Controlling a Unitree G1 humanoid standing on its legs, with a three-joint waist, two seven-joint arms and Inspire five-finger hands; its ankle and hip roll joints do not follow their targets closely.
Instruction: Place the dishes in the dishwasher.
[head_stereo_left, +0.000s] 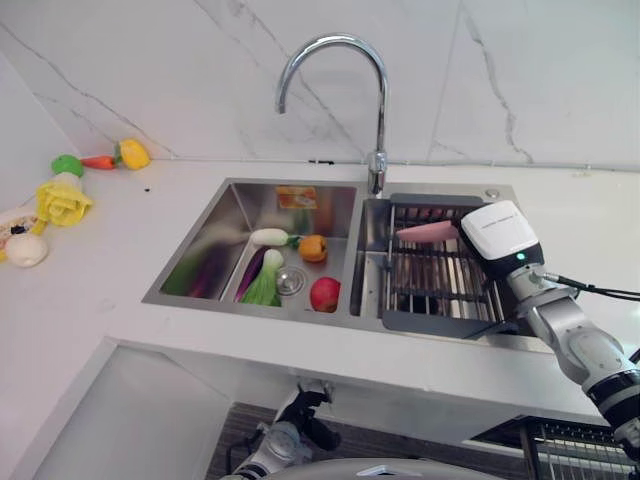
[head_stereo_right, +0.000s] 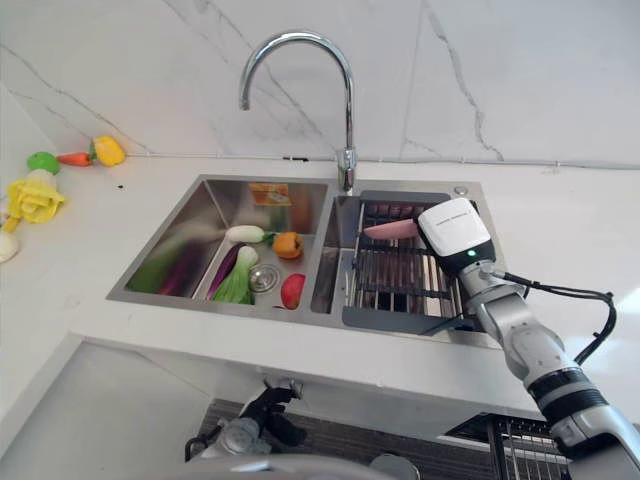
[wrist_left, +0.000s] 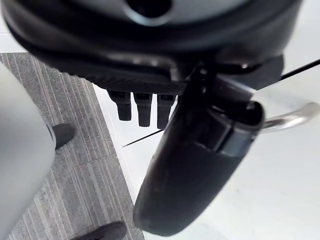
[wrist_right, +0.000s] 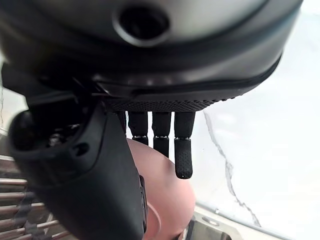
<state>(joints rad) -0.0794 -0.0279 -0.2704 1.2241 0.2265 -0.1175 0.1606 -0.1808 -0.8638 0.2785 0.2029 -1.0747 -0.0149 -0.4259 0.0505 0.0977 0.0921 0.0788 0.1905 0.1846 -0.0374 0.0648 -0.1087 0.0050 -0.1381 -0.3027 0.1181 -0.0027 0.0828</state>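
A pink plate (head_stereo_left: 425, 232) hangs tilted over the back of the dark wire dish rack (head_stereo_left: 440, 285) that fills the right sink basin. My right hand (wrist_right: 100, 190) is shut on this plate (wrist_right: 167, 200), thumb on one face and fingers (wrist_right: 183, 160) over its rim. From the head views the hand itself is hidden behind its white wrist box. The left hand (head_stereo_left: 300, 408) hangs low, under the counter's front edge, with relaxed fingers (wrist_left: 142, 107) and nothing in it.
Toy vegetables lie in the left basin (head_stereo_left: 250, 200): an orange pepper (head_stereo_left: 313, 247), a red fruit (head_stereo_left: 324, 294), greens (head_stereo_left: 265, 285). The tall faucet (head_stereo_left: 340, 60) arches behind the sink. More toy food (head_stereo_left: 62, 200) sits on the counter's left. A person's shoes (wrist_left: 62, 135) stand on the floor.
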